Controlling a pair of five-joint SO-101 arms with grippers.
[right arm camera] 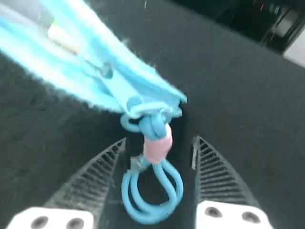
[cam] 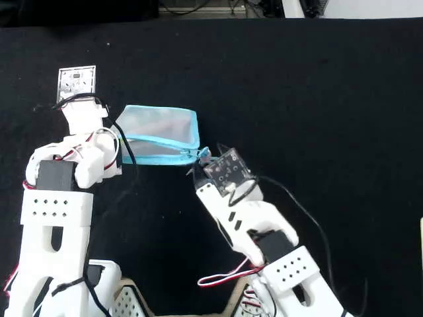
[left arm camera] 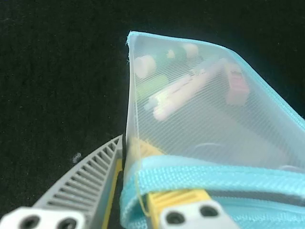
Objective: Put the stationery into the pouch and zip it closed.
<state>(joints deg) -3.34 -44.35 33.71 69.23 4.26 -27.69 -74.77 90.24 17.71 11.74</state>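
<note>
I take the job to be only part finished. The stationery (left arm camera: 183, 90) lies inside the pouch (cam: 162, 132); I can make out pen-like sticks and a few small blocks through its mesh wall. The pouch is held above the black bench (cam: 317, 99), between the two arms. The left tool (cam: 117, 142) is clamped on the pouch's end, pinching the blue zip band and steadying it. At the pouch's other end the right tool (right arm camera: 158, 140) stands open, its jaws on either side of the pull cord (right arm camera: 153, 125) and touching nothing. The slider (right arm camera: 136, 106) sits at that far corner of the pouch, so I judge the zip still open. What remains, as I read it, is to grip the pull cord, draw the zip closed and release the pouch.
</note>
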